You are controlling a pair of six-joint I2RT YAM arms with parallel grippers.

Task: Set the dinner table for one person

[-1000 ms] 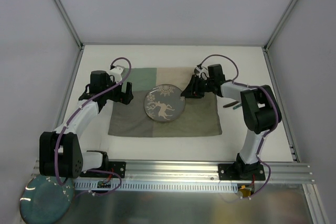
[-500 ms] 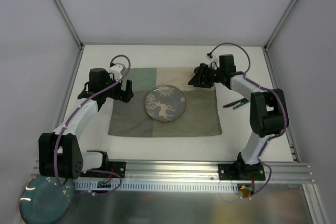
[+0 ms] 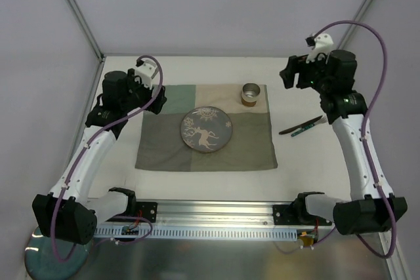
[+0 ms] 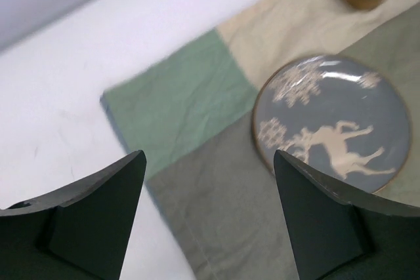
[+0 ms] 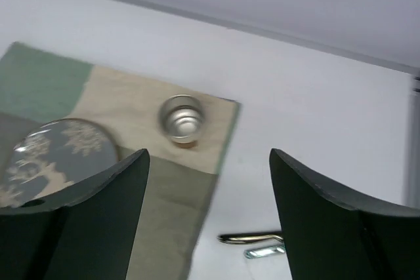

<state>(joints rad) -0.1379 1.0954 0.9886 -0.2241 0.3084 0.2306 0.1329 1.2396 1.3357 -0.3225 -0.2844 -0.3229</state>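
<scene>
The white dinner table (image 3: 197, 70) carries a green-and-beige patchwork mat (image 3: 252, 149). On the mat lies a grey-blue plate (image 3: 206, 129) with a white deer pattern. A small metal cup (image 3: 250, 93) stands upright on the beige patch at the mat's far right corner. My left gripper (image 3: 157, 98) hovers over the mat's far left corner, open and empty; its view shows the plate (image 4: 335, 122) ahead to the right. My right gripper (image 3: 289, 77) is raised to the right of the cup (image 5: 180, 117), open and empty.
Two pieces of cutlery (image 3: 302, 126) lie on the bare table just right of the mat, also seen as cutlery (image 5: 256, 238) below my right gripper. A teal plate (image 3: 56, 250) sits off the table at the near left, beyond the aluminium rail (image 3: 216, 211).
My right gripper opened, left the cup standing on the mat and rose away to the right. My left arm lifted.
</scene>
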